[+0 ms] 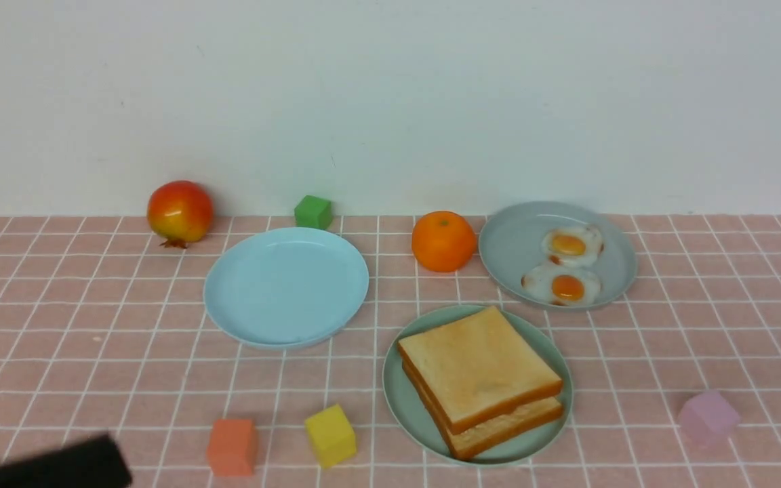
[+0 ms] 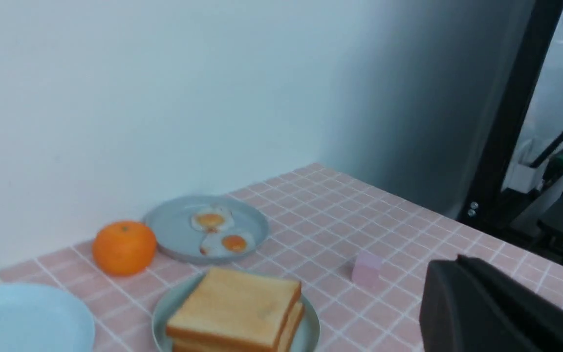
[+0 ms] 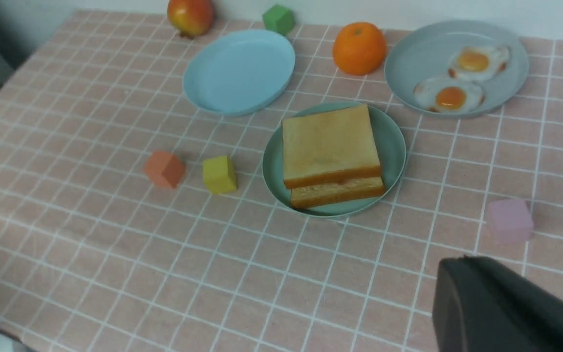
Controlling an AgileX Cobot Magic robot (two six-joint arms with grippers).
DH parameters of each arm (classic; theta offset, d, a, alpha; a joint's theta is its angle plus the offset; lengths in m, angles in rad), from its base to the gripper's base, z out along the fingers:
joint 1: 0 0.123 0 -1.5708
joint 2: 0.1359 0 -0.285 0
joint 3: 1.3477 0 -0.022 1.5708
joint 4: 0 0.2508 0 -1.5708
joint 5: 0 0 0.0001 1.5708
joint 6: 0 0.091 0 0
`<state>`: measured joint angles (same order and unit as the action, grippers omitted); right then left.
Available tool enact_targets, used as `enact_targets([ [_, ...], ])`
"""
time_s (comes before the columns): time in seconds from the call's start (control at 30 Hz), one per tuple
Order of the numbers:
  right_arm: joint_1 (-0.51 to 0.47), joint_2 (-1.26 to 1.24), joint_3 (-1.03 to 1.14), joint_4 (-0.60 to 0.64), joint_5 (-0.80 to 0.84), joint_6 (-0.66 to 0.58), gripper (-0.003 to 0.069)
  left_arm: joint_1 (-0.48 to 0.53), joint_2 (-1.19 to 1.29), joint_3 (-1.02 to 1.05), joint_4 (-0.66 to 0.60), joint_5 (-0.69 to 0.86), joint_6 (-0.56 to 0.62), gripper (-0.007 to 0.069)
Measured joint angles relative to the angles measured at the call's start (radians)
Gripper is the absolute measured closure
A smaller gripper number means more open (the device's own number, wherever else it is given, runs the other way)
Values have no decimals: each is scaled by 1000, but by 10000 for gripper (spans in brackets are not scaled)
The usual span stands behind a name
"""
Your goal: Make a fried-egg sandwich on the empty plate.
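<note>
toast slices [image 1: 478, 379] stacked on mint-green plate [image 1: 404, 400], no egg between them; fried eggs [image 1: 563, 274] on grey-blue plate [image 1: 512, 244]; sky-blue plate [image 1: 285, 285] bare. both hands shut, holding nothing. risk: wrong plate chosen; glossy egg slipping; top slice dragging lower one.

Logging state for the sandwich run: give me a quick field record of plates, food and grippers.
mint-green plate: two stacked toast slices, top one offset; no egg visible between them
grey-blue plate: two fried eggs, side by side
sky-blue plate: empty
left gripper: shut, clear of the plates
right gripper: shut, clear of the plates
</note>
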<state>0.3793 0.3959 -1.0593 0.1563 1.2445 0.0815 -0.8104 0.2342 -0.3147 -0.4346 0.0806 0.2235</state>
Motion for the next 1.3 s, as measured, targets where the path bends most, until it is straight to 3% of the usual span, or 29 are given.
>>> enact_targets([
  [0.53, -8, -2, 0, -3, 12, 22, 644, 0, -21, 27, -6, 64, 0, 612],
  [0.63, -68, -3, 0, -3, 12, 22, 643, 0, -21, 28, -6, 78, 0, 612],
  [0.8, -285, -54, 28, -3, 10, 13, 656, 0, -21, 28, -6, 84, 0, 612],
  [0.83, -292, -59, 34, -3, 9, 10, 657, 0, -21, 28, -6, 84, 0, 612],
  [0.93, -392, -155, 232, 13, -161, -53, 666, 0, -21, 28, -6, 88, 0, 612],
  [1.1, -425, -302, 676, 25, -592, -194, 666, 0, -21, 28, -6, 90, 0, 612],
  [1.3, -425, -394, 987, -16, -779, -215, 666, 0, -21, 28, -6, 92, 0, 612],
])
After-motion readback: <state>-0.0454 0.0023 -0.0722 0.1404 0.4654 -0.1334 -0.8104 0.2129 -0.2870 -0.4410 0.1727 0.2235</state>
